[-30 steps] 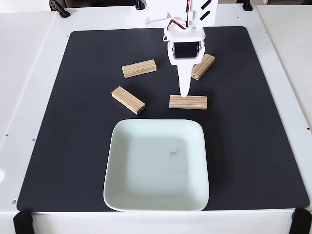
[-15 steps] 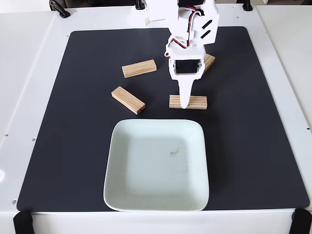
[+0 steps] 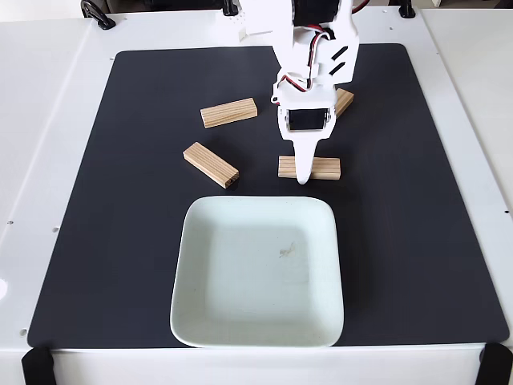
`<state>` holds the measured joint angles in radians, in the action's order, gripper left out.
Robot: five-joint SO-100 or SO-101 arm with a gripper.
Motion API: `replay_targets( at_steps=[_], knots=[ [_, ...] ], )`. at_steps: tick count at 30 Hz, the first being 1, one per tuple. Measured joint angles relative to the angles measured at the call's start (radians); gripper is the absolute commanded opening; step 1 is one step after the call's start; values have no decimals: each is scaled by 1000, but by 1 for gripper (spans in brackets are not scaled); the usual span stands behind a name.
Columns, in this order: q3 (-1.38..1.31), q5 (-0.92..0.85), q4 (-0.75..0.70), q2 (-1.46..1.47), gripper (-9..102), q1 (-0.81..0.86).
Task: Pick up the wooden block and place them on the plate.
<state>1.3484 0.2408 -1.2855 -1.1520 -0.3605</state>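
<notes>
1. The end effector (image 3: 303, 178) points down over the wooden block (image 3: 325, 168) lying just beyond the plate's far rim; whether its fingers are apart cannot be told.
2. The plate (image 3: 192, 313) sits near the surface's front edge.
3. Three other blocks lie farther back.

Four wooden blocks (image 3: 324, 168) behind the plate (image 3: 192, 321) on mat (image 3: 417, 241)

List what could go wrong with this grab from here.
1. The hand covers the middle of the nearest wooden block; whether its fingers straddle it cannot be told, so it may push the block instead.
2. That block lies close to the plate rim, so a nudge could shove it against the rim.
</notes>
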Motion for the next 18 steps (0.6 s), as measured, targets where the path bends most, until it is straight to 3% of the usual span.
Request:
replay_targets(
  at_steps=[5,10,18],
  knots=[
    [0,-2,0,0,21,0],
    [0,-11,5,0,0,0],
    [0,-9,8,0,0,-3]
  ],
)
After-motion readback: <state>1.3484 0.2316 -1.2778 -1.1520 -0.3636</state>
